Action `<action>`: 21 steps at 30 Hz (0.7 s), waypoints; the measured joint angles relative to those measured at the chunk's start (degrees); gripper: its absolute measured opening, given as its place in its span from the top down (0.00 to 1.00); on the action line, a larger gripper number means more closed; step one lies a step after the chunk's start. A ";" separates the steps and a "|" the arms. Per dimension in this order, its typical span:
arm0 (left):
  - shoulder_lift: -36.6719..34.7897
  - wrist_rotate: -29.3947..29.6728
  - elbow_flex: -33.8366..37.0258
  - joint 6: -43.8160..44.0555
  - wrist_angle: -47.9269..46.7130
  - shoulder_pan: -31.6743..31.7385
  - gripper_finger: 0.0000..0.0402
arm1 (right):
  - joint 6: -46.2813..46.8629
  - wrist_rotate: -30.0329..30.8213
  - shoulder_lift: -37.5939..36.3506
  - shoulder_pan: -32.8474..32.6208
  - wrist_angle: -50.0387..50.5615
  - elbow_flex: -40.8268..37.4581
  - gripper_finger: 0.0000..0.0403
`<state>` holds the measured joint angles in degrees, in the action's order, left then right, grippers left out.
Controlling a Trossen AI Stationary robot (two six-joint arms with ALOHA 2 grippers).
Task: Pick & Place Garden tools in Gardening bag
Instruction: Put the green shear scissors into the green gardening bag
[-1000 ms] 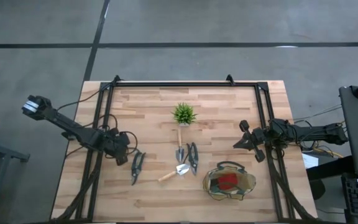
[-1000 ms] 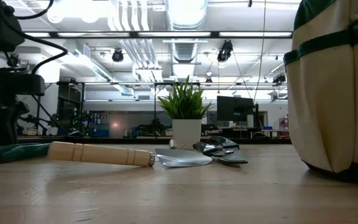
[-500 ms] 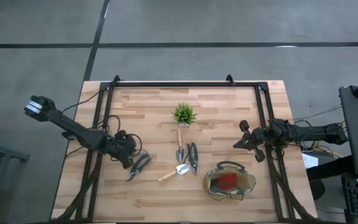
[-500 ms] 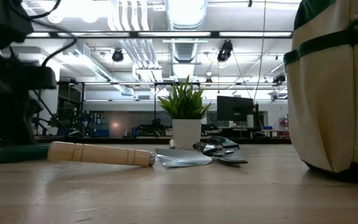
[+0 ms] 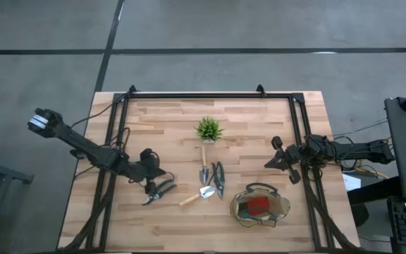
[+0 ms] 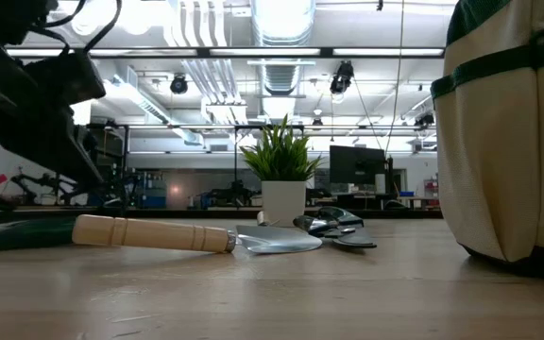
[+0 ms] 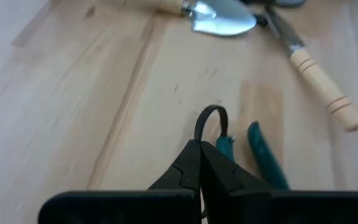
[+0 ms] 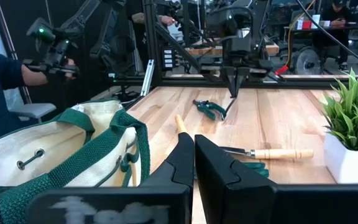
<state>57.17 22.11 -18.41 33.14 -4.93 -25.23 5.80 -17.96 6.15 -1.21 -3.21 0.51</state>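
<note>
A pair of green-handled pruning shears [image 5: 161,190] lies on the table left of centre. My left gripper [image 7: 199,144] is just above it, slanting down toward the right, shut on it. A second pair of shears [image 5: 219,178] and two wooden-handled trowels [image 5: 204,168] [image 5: 196,196] lie at the centre. The olive gardening bag [image 5: 260,207] stands near the front right, its mouth up and a red item [image 5: 258,204] inside. My right gripper [image 5: 268,164] hangs shut at the right, clear of everything. My left gripper pinches the thin dark wire loop [image 7: 211,113] at the end of the shears' green handles [image 7: 263,160] between its two fingertips. The fingers slant down from the table's left side. The shears stay low on the table with the blade end down. Whether the handle end is lifted, I cannot tell.
A small potted plant [image 5: 208,129] stands behind the tools at the table's centre. A black frame [image 5: 196,94] runs along the far edge and both sides. The trowels and the second shears lie between the held shears and the bag.
My left gripper has gone toward the table's right edge and risen a little, tipping from steeply downward to a shallower slant. The shears have turned about: the handle end has swung toward the right, while the blade end has stayed nearly in place.
</note>
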 joint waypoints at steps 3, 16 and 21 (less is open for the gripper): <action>0.31 -0.01 0.00 -0.60 3.09 -0.16 1.00 | 0.00 0.00 0.00 0.00 -0.01 0.02 0.98; 8.50 -0.34 0.00 -5.97 23.12 -0.81 1.00 | 0.01 0.00 0.00 0.00 -0.01 0.01 0.98; 14.41 -1.26 -0.02 -6.55 30.37 -0.84 1.00 | 0.00 0.00 0.00 0.00 -0.02 0.01 0.98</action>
<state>71.58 20.85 -18.44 26.59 25.44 -26.07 5.80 -17.96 6.15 -1.21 -3.22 0.52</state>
